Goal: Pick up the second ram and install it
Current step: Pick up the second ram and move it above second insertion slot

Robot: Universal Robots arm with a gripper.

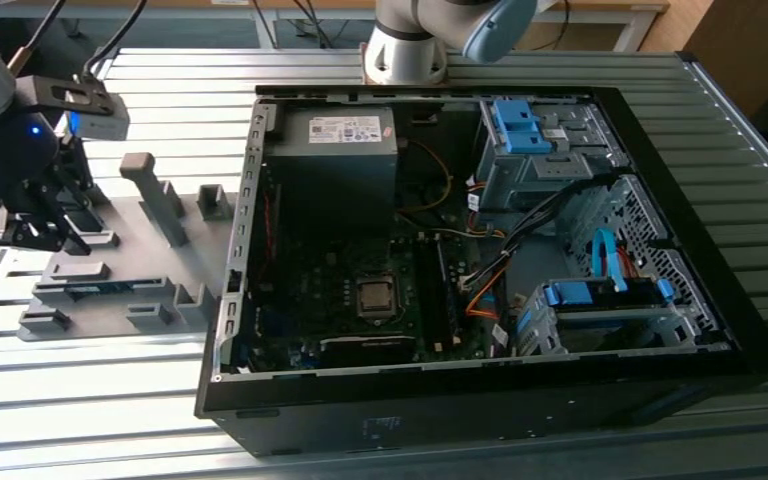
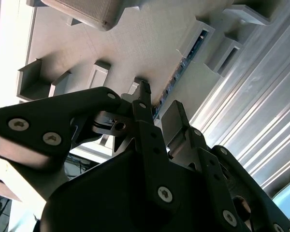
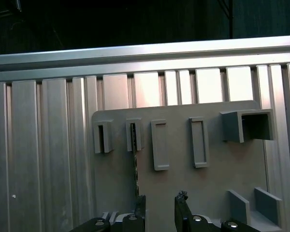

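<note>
Grey fixture plate [image 1: 124, 250] at the exterior view's left, end effector [image 3: 160, 203] poised over it, fingers apart and empty in the first wrist view — pickup step, seemingly, with the second ram [image 1: 91, 289] on edge in its slots, ungripped — calling for fingers squared astride the strip, open computer case [image 1: 398, 420] to the right.

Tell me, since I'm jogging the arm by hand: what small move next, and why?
Probably nudge the gripper sideways to centre the ram in its gap. The gripper is open, holding nothing, and in the first wrist view the ram, on edge in the fixture, lines up near one finger, not mid-gap.
</note>
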